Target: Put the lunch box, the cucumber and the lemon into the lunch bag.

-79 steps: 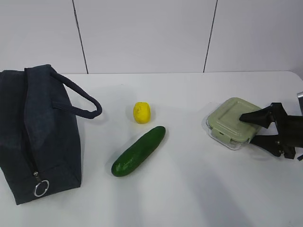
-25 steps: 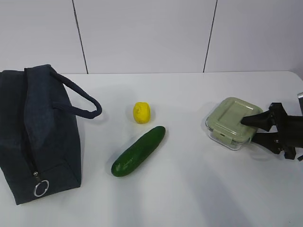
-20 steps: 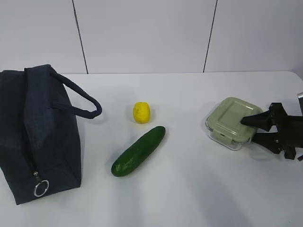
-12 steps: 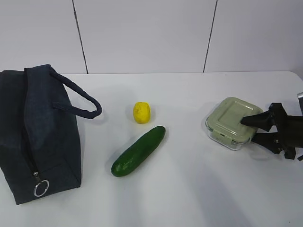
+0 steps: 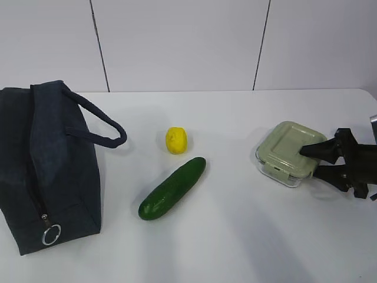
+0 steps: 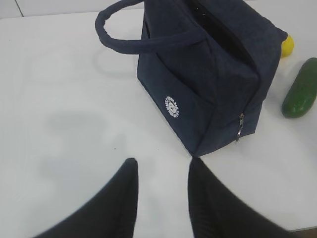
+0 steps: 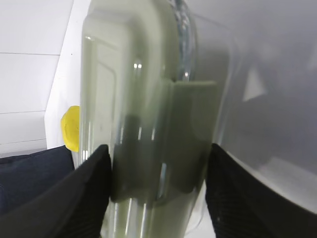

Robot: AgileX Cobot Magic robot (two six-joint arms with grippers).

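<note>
Nothing was packed yet. Right gripper point(image 5: 316, 159) jaws clamped the lunch box point(image 5: 288, 152) between them, on the table point(image 5: 235, 236). Left gripper point(image 6: 161, 198) jaws empty, parted, the lunch bag point(image 6: 208, 64) ahead. Cucumber point(image 5: 172, 188) and lemon point(image 5: 176, 140) lay beyond both.

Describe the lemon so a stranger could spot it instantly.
Start at the big dark navy fabric lunch bag on the white table's left side. Right of its loop handle lies the small bright yellow lemon, just behind the long dark green cucumber: the only yellow, roundish item.
</note>
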